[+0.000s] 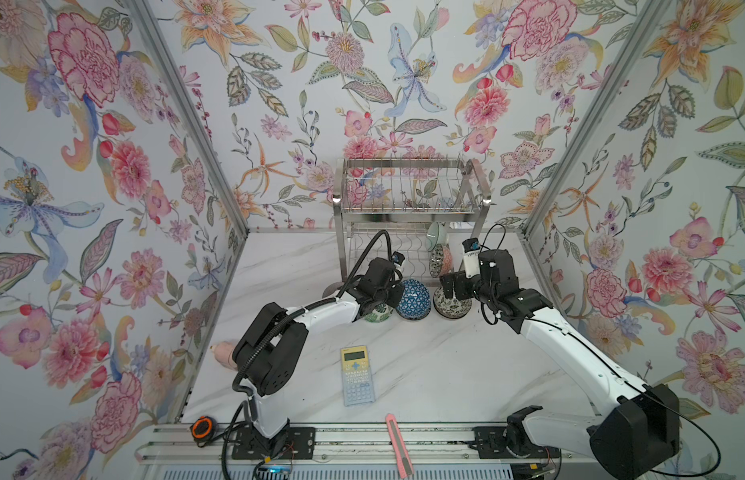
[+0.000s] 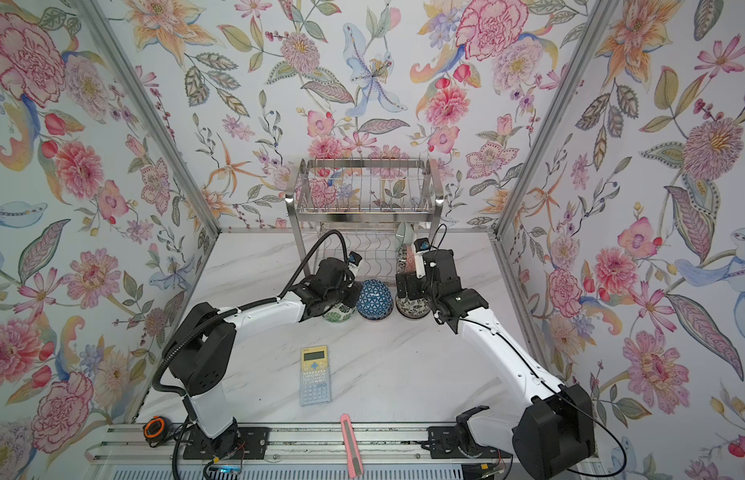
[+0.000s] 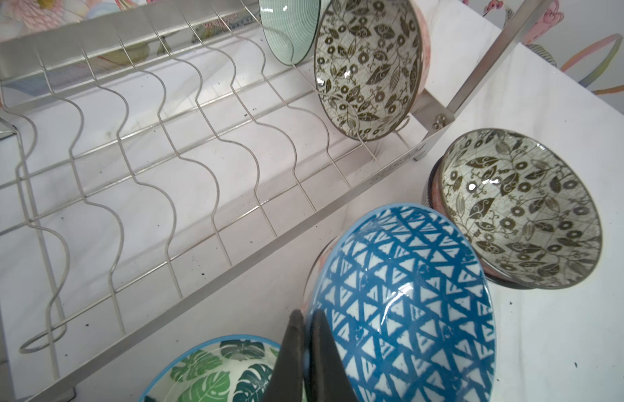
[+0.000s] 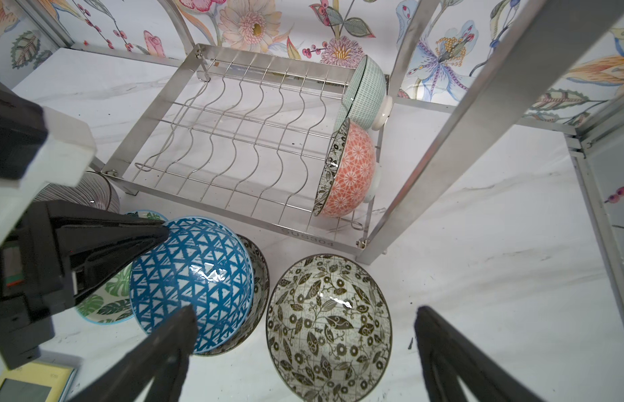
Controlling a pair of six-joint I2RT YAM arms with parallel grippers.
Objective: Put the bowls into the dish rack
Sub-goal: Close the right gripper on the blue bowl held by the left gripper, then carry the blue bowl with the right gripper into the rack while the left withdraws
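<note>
My left gripper is shut on the rim of the blue triangle bowl, one finger inside and one outside. That bowl is held tilted just in front of the dish rack. A green leaf bowl sits under the left gripper. My right gripper hangs open over a black-white floral bowl on the table. On the rack's lower tier, at its right end, a pale celadon bowl and a pinkish bowl stand on edge.
Another floral-rimmed bowl lies right under the blue one, and a dark striped bowl sits by the rack's left foot. A calculator, a pink utility knife, a tape measure and a pink object lie nearer the front.
</note>
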